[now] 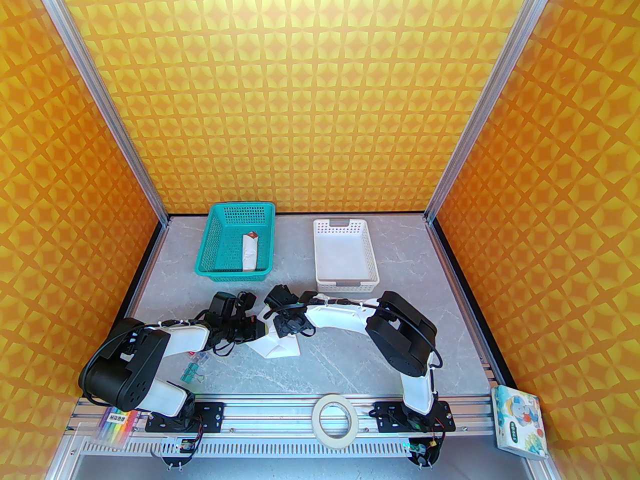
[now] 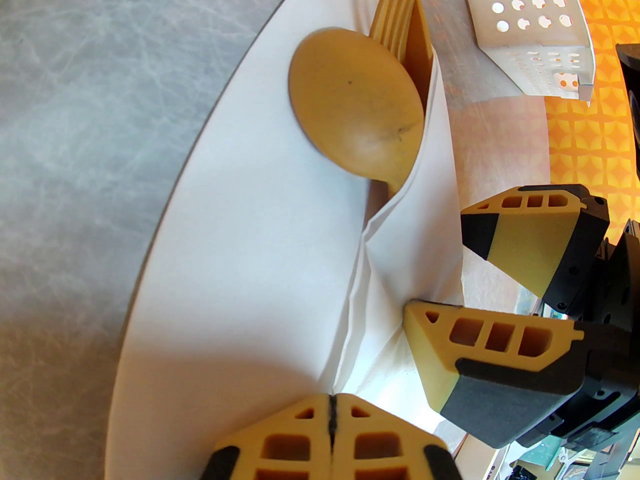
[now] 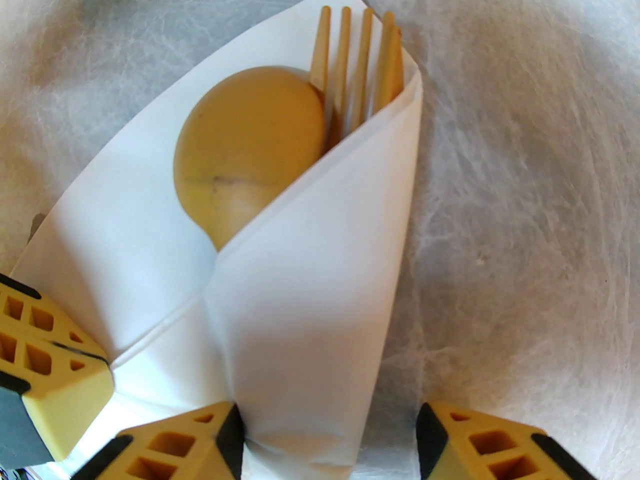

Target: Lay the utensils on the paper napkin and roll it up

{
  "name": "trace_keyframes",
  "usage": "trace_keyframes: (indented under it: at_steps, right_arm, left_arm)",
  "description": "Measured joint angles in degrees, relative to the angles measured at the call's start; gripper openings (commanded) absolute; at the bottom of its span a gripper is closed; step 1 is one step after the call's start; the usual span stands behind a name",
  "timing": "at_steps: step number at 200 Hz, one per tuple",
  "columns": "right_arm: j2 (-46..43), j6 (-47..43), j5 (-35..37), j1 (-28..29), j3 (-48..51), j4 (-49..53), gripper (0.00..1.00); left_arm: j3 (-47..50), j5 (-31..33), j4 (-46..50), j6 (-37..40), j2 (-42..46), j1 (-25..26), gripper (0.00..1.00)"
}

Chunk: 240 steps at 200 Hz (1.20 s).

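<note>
Paper napkin, thin, smooth and white, lies folded into a cone on the grey marbled tabletop, on the near side of the white perforated plastic basket. Tucked inside are a tan wooden round-bowled spoon and a slim-tined wooden fork. The left gripper pinches its creased edge. The right gripper stands with jaws apart, straddling the flap.

The left gripper, tips pressed together, and the right gripper, jaws apart astride the paper napkin, crowd the near middle of the table, with little room between them. Bare grey surface lies open to the napkin's right, bounded by the right arm's curve. Farther back, a teal basket and a white basket stand apart with a lane between. Binder clips lie beside the left forearm.
</note>
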State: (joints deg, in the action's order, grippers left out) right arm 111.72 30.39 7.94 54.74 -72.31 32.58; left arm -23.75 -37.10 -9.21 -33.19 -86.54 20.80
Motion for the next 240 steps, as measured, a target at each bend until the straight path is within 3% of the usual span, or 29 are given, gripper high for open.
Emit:
trace_keyframes:
  at_steps: [49, 75, 99, 127, 153, 196, 240]
  right_arm:
    - [-2.7, -0.1, -4.5, -0.9, 1.6, -0.2, 0.77]
    - [-9.6, 0.2, -9.6, -2.3, 6.2, -2.1, 0.77]
    - [-19.0, 1.0, -14.1, -4.4, 13.6, -5.0, 0.65]
    - [-28.2, 2.9, -20.3, -6.3, 23.6, -10.8, 0.3]
    - [-31.1, 6.5, -25.6, -6.3, 32.1, -18.3, 0.09]
    - [-29.9, 11.6, -31.1, -6.3, 38.0, -30.3, 0.0]
    - [-23.9, 13.4, -35.1, -6.3, 38.0, -36.6, 0.0]
  left_arm:
    - [-0.2, 0.0, 0.6, 0.0, 0.0, 0.0, 0.0]
    - [-0.3, 0.0, 0.9, 0.0, 0.0, 0.0, 0.0]
    - [-0.4, 0.1, 1.1, 0.0, 0.1, 0.0, 0.0]
    - [-0.4, 0.3, 1.7, 0.0, 0.3, 0.0, 0.0]
    - [-0.7, 0.5, 2.3, 0.0, 0.4, 0.0, 0.0]
    - [-0.7, 0.9, 3.0, 0.2, 0.7, 0.0, 0.0]
    - [-0.7, 1.0, 3.0, 0.2, 0.8, 0.1, 0.0]
